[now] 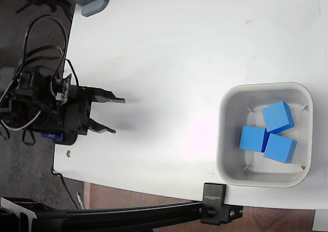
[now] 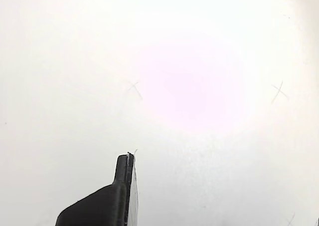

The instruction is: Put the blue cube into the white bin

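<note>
My gripper (image 1: 119,116) hangs empty, jaws apart, well left of the white bin (image 1: 230,96), where all three blue cubes (image 1: 278,116) sit.

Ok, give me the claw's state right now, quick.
Claw: open and empty, at the table's left side in the fixed view, far from the white bin.

White table (image 1: 169,58) carries the white bin (image 1: 225,140) at right
</note>
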